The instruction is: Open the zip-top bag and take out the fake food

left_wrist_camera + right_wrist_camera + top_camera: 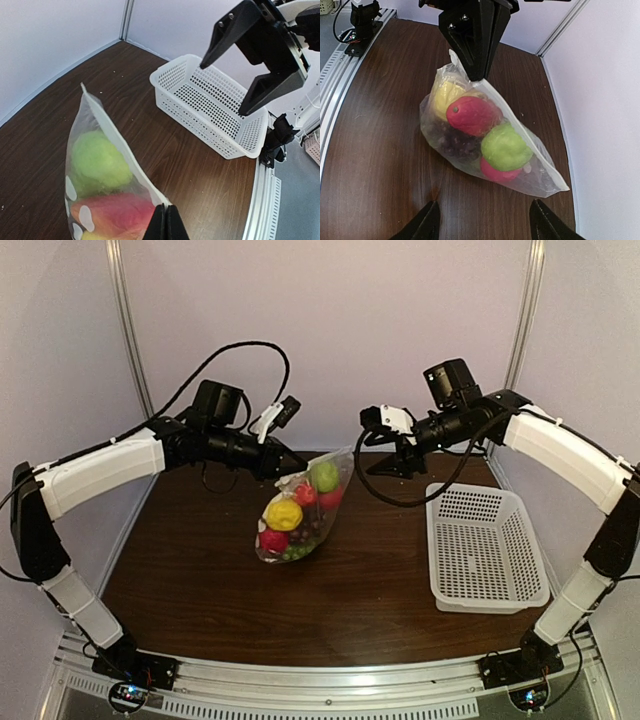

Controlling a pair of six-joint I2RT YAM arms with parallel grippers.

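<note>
Left tool [165, 223] pinched on zip-top bag [107, 131] edge; fake food [472, 116] inside; right tool [484, 204] wide, apparently clear.

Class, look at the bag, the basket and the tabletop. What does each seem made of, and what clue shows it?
Zip-top bag: thin clear plastic film, glossy; fruit shows through and it creases.
Basket: white plastic, probably rigid, matte; regular moulded holes.
Tabletop: dark wood or wood-look laminate; grain streaks show, which is unclear.
</note>
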